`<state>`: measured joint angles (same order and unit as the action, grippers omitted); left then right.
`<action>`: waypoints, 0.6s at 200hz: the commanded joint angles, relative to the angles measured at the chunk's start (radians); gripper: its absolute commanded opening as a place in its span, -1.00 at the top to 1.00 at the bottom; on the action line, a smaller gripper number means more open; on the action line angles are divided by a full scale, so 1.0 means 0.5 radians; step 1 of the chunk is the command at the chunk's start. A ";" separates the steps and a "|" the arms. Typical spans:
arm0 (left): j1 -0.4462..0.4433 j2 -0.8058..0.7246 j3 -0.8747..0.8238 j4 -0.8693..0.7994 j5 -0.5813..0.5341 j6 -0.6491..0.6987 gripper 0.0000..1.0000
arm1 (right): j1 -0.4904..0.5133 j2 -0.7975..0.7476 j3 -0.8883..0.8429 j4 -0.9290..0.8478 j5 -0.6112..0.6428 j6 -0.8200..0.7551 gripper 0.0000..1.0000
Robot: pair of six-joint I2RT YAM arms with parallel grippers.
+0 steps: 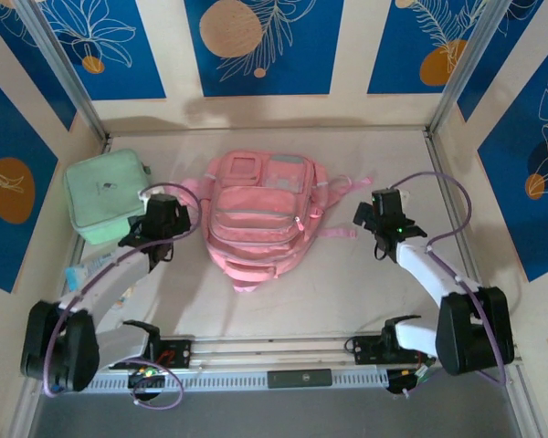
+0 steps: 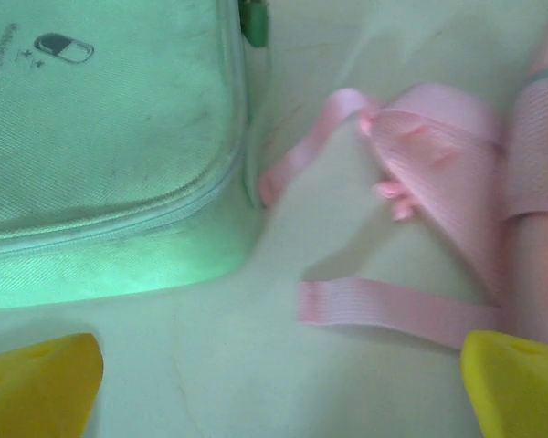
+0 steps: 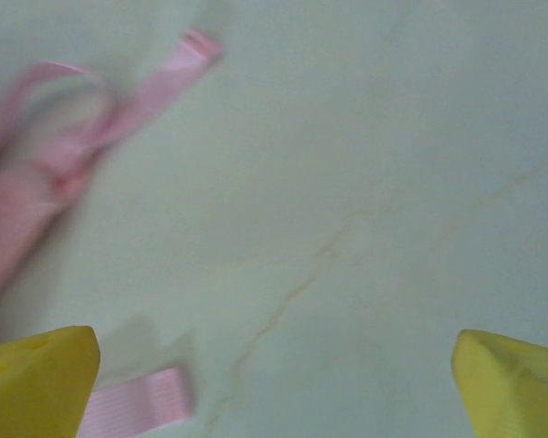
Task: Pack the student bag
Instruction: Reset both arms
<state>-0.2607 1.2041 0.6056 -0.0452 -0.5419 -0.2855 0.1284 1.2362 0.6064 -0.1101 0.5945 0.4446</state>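
Note:
The student bag [image 1: 260,224] is a pink backpack lying flat in the middle of the table, its straps trailing off both sides. My left gripper [image 1: 164,219] hovers between the bag and a mint green case, open. In the left wrist view its yellow fingertips [image 2: 36,383] stand wide apart over bare table, with a pink strap [image 2: 393,310] and the bag's edge [image 2: 539,228] to the right. My right gripper [image 1: 379,214] sits just right of the bag, open. Its fingertips [image 3: 516,383] are spread over bare table, and a strap end [image 3: 142,401] lies by the left one.
The mint green zip case [image 1: 105,196] lies at the back left, close to my left gripper; it also fills the upper left of the left wrist view [image 2: 100,155]. A small pale blue item [image 1: 87,269] lies by the left arm. Patterned walls enclose the table.

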 commanded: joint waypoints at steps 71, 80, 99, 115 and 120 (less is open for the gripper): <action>0.185 0.579 -0.444 1.850 0.651 0.800 -0.98 | -0.232 0.488 -0.449 1.882 -1.091 -0.743 -0.98; 0.241 0.575 -0.543 2.016 0.793 0.775 -0.98 | -0.183 0.579 -0.463 2.003 -1.082 -0.802 -0.98; 0.273 0.778 -0.657 2.442 0.983 0.821 -0.99 | -0.253 0.577 -0.358 1.794 -1.021 -0.685 -0.98; 0.289 0.708 -0.469 1.944 0.756 0.705 -0.98 | -0.266 0.576 -0.357 1.791 -1.034 -0.676 -0.98; 0.347 0.736 -0.443 1.959 0.811 0.655 -0.98 | -0.268 0.580 -0.364 1.809 -1.043 -0.675 -0.98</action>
<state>-0.1307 1.5555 0.3107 0.9413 -0.1772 0.0879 0.0101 1.5269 0.4030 0.7334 0.1215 0.1215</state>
